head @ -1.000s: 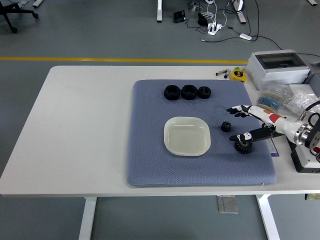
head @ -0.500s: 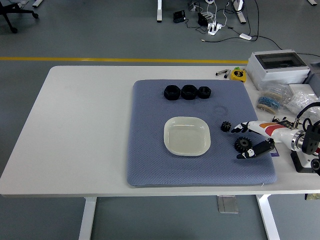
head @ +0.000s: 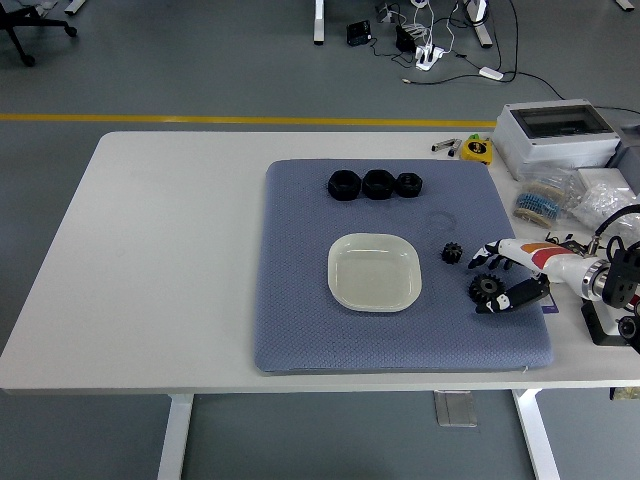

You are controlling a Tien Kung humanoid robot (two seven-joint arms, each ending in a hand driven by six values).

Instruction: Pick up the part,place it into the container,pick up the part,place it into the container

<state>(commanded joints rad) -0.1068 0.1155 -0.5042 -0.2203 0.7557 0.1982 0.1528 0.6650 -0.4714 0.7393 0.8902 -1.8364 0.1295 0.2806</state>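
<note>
Centrally, white dish [head: 373,272], two gears beside, outside

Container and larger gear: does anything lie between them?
No. In the head view, only bare blue mat separates the container from the larger gear; the small gear sits farther back.

White right hand [head: 512,272] — black fingers [head: 487,254], orange patch
</note>
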